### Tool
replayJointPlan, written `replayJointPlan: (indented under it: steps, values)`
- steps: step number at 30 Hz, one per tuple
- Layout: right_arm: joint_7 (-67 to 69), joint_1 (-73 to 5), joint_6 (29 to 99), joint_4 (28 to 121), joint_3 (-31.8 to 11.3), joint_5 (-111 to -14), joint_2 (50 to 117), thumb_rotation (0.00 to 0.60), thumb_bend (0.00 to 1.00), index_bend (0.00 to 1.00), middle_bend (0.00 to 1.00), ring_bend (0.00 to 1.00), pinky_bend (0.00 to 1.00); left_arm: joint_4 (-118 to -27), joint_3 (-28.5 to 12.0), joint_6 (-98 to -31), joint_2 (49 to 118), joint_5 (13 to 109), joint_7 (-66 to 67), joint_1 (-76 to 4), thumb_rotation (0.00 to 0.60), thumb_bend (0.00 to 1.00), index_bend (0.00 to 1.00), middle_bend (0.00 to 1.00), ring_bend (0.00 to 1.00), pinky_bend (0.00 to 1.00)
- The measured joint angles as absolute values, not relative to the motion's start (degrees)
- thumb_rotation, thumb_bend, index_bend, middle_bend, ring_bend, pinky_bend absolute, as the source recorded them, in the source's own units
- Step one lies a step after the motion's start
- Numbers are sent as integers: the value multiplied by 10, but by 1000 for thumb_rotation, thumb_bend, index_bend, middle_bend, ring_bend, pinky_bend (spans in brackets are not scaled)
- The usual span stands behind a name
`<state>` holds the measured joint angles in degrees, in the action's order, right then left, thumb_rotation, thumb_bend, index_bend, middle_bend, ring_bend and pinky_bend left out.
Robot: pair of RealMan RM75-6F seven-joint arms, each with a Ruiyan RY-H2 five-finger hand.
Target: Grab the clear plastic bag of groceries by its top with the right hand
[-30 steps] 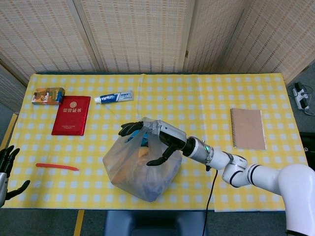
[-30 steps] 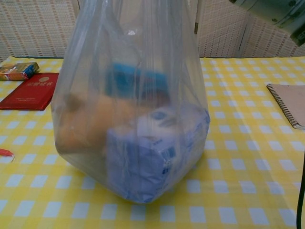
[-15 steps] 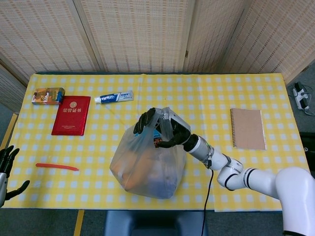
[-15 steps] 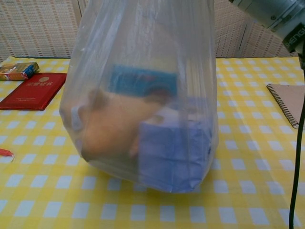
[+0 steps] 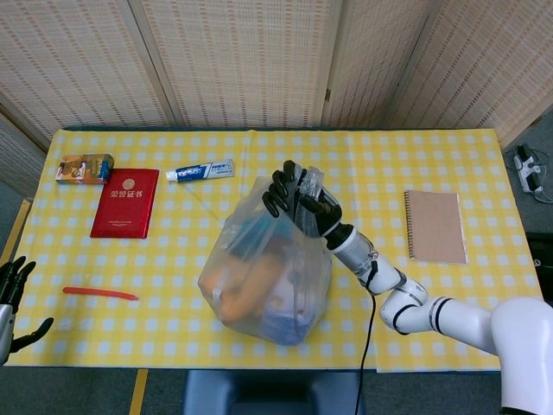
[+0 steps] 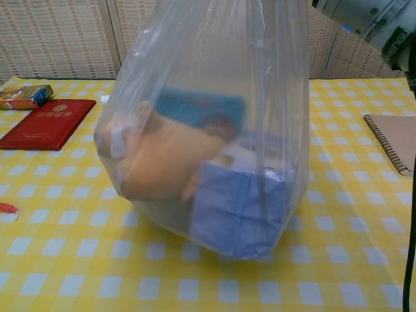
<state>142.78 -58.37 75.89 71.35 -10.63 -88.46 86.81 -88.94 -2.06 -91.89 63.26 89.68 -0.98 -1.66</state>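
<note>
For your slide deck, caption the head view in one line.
Right hand grips the gathered top of the clear plastic bag of groceries above the yellow checked table.

One bag, one notebook, one booklet — two hands.

In the chest view the bag runs off the top edge, so its gathered top and the right hand are out of that frame. Its contents show only as blurred orange and blue shapes. The left hand is cut by the head view's left edge.
</note>
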Motion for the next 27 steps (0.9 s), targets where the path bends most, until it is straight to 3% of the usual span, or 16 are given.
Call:
replayJointPlan:
  steps: [7, 11, 19, 27]
  values:
    - [1435, -575, 731, 718, -115, -879, 863, 600, 475, 577, 674, 825, 772, -890, -20, -922, 632, 899, -11, -15, 600, 226, 8, 75, 64, 36]
    - [1419, -570, 711, 733, -121, -867, 857, 600, 561, 600, 706, 904, 850, -890, -19, -924, 631, 902, -13, -14, 600, 226, 10, 75, 64, 36]
    - [1410, -566, 673, 762, -133, -862, 838, 600, 576, 653, 782, 990, 943, -891, -19, -928, 631, 905, -13, -13, 600, 226, 16, 75, 64, 36]
    - [1358, -567, 629, 811, -146, -847, 816, 600, 576, 653, 794, 994, 957, -891, -18, -930, 631, 908, -15, -12, 600, 226, 19, 75, 64, 36]
